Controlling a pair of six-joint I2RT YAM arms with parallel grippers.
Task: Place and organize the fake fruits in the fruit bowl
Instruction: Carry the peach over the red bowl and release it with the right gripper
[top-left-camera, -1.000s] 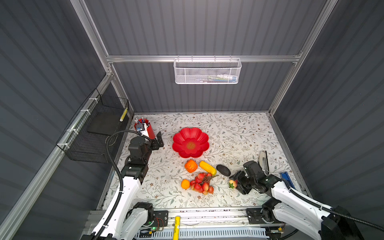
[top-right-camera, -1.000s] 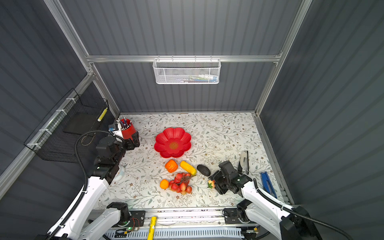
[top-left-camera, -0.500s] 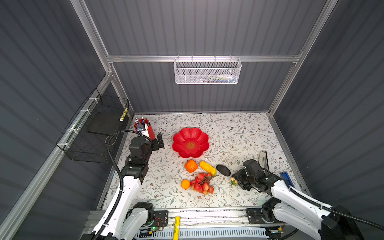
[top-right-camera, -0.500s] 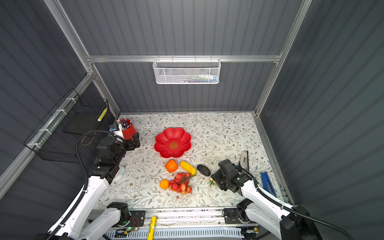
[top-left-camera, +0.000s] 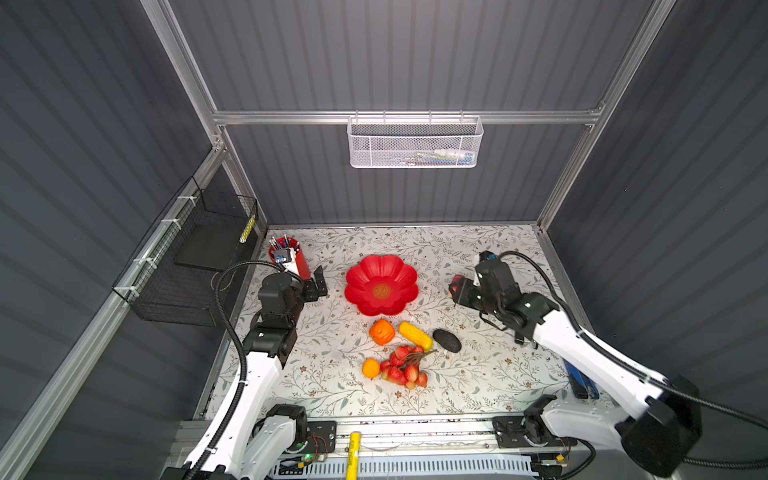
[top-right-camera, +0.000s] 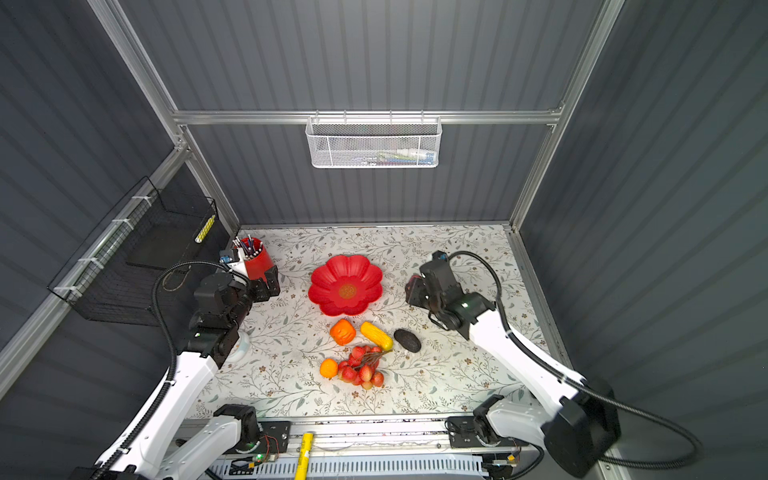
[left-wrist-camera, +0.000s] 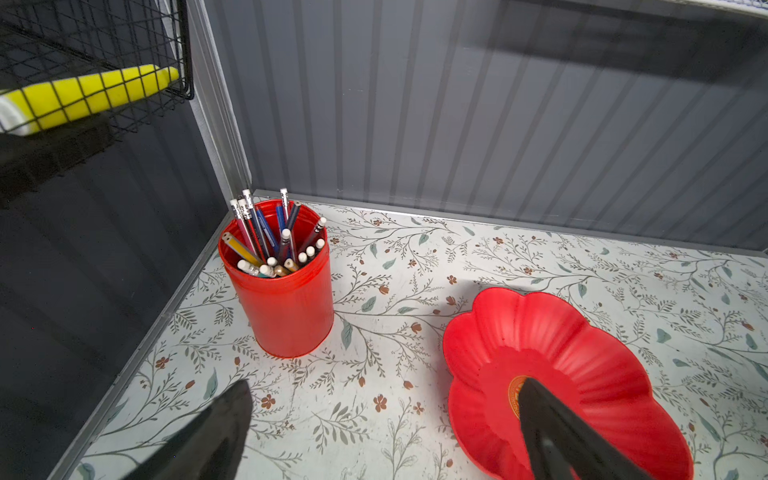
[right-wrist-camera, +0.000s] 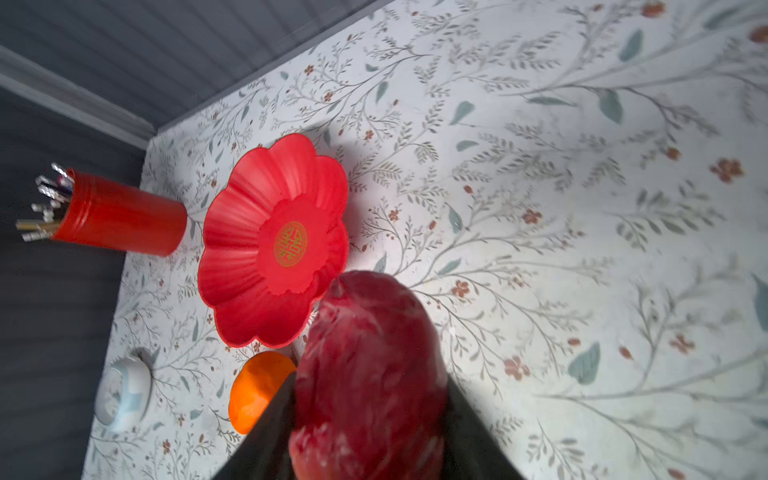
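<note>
Directions are read in the top views, with 12 o'clock toward the back wall.

1. Fruit bowl. The fruit bowl (top-left-camera: 381, 290) stands upright on the floral worktop (top-left-camera: 490, 374), midway between the side walls and toward the 12 o'clock half. Its gold centre faces up.

2. Held fruit. The strawberry (right-wrist-camera: 370, 365) is clamped between the right fingers (right-wrist-camera: 266, 449). It sits at 3 o'clock of the bowl, near the scalloped rim but outside it, and clear of the worktop.

3. Fruits on the worktop. All lie at 5 to 6 o'clock of the bowl.
- The lobed orange fruit (top-left-camera: 382, 331) lies just beside the bowl rim at 6 o'clock.
- The yellow oblong (top-left-camera: 415, 336) lies just beside the lobed fruit, at its 3 o'clock.
- The dark avocado (top-left-camera: 446, 340) lies at 3 o'clock of the oblong; whether the two touch cannot be told.
- The red berry bunch (top-left-camera: 403, 370) lies at 6 o'clock of the oblong.
- The small round orange (top-left-camera: 370, 368) touches the bunch at its 9 o'clock.

4. Left arm. The left fingers (left-wrist-camera: 220, 432) stand wide apart at 9 o'clock of the bowl.

5. Surroundings. The red pen cup (top-left-camera: 291, 259) stands at 10 o'clock of the bowl, upright, filled with pens and pencils. A black wire basket (top-left-camera: 187, 266) hangs on the 9 o'clock wall. A white mesh basket (top-left-camera: 415, 143) hangs on the 12 o'clock wall.
</note>
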